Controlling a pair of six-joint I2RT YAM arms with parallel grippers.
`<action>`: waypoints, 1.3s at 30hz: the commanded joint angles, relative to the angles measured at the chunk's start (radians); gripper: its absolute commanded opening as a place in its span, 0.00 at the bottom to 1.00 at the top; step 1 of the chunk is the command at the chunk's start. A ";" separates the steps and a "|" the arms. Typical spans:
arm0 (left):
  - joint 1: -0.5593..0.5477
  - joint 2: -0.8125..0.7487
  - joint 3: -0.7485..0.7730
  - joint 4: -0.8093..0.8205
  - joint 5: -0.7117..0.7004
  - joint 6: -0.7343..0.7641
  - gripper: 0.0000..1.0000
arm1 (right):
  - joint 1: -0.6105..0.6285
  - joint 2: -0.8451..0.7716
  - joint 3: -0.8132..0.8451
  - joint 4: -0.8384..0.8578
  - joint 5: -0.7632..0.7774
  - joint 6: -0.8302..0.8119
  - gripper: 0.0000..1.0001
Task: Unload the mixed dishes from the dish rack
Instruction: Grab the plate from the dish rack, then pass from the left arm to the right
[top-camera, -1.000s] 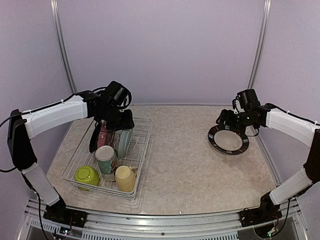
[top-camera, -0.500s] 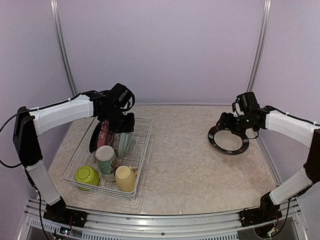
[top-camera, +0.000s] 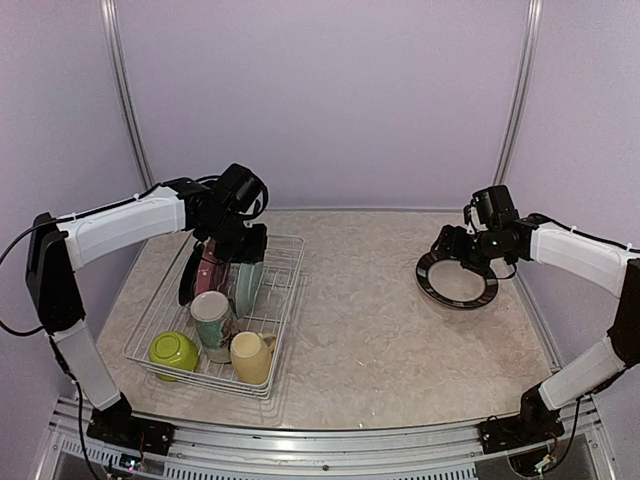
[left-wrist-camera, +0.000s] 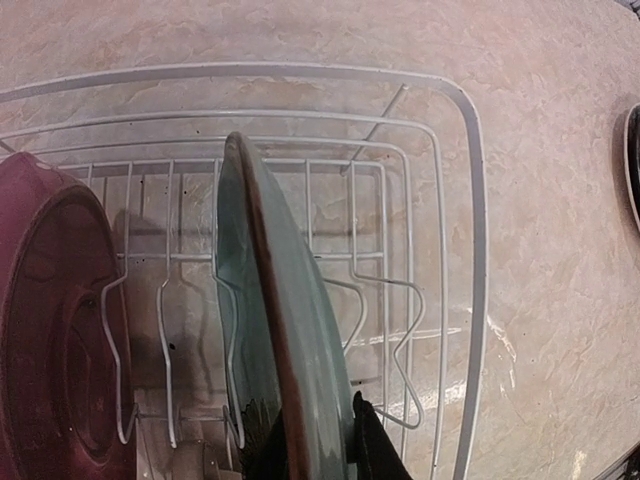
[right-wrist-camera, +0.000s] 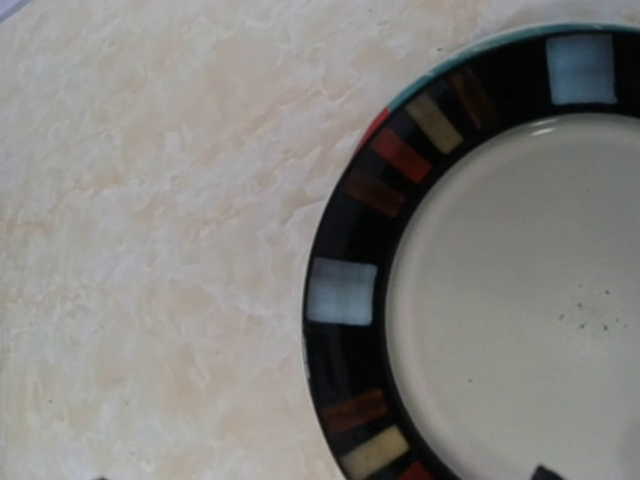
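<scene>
The white wire dish rack stands at the left. In it stand a green plate, a dark red plate and a black plate, with a lime-green bowl, a white floral mug and a pale yellow mug at the near end. My left gripper reaches down from above. Its fingers clamp the top rim of the green plate, one on each face. The white plate with the dark striped rim lies flat on the table at the right. My right gripper is open well above its left rim.
The dark red plate stands one slot to the left of the green one, close to my left fingers. The rack's upright prongs and far rim surround the plate. Bare marbled tabletop lies between the rack and the striped plate.
My left wrist has shifted slightly down over the rack. My right gripper has moved a little over the striped plate, which lies still.
</scene>
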 joint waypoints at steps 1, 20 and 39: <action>0.008 -0.044 0.028 -0.009 0.034 -0.026 0.00 | 0.015 -0.031 -0.012 0.001 0.010 0.006 0.88; 0.051 -0.217 0.033 0.023 0.188 -0.021 0.00 | 0.049 0.066 0.076 0.010 0.003 0.005 0.88; 0.063 -0.480 -0.293 0.542 0.491 0.282 0.00 | 0.136 0.025 -0.007 0.139 -0.026 0.022 0.96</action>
